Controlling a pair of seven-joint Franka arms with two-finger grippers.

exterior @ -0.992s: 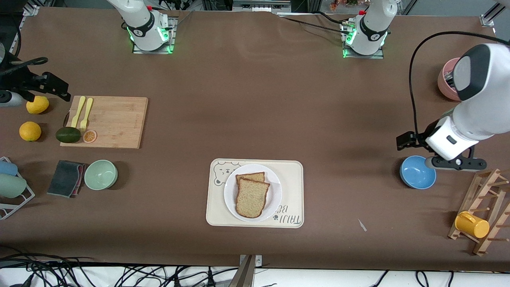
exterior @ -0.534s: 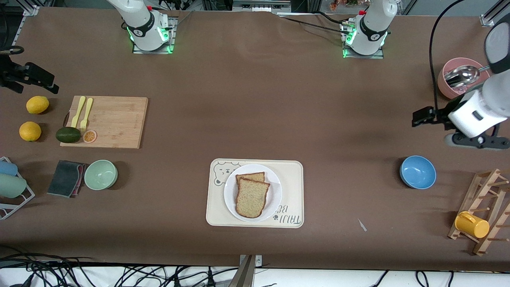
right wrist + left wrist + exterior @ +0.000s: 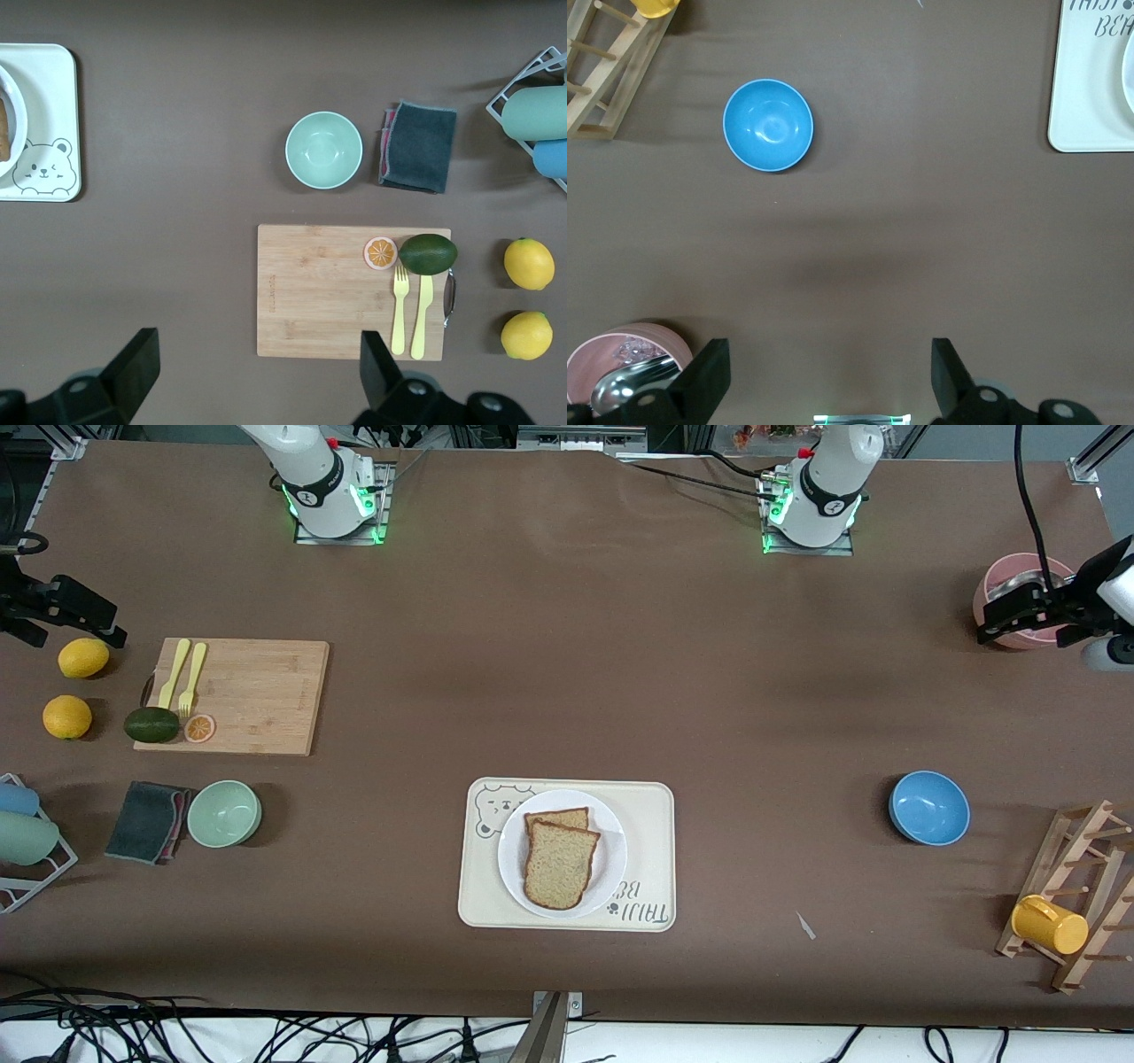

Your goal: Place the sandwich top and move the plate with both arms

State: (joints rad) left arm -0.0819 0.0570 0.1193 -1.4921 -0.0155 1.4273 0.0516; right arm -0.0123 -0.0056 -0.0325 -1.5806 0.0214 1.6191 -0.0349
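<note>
Sandwich top [image 3: 560, 864] rests on plate [image 3: 606, 872], well apart from 2 spread-jawed grippers.

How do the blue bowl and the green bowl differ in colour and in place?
The blue bowl is bright blue and stands toward the left arm's end of the table, alone. The green bowl is pale green and stands toward the right arm's end, beside a dark cloth. Both are round, upright and empty.

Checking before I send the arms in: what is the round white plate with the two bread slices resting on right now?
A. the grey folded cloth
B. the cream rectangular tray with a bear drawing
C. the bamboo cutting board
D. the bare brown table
B. The round white plate with the two wholemeal bread slices sits on the cream rectangular tray with a bear drawing, inside its rim in the front view.
</note>
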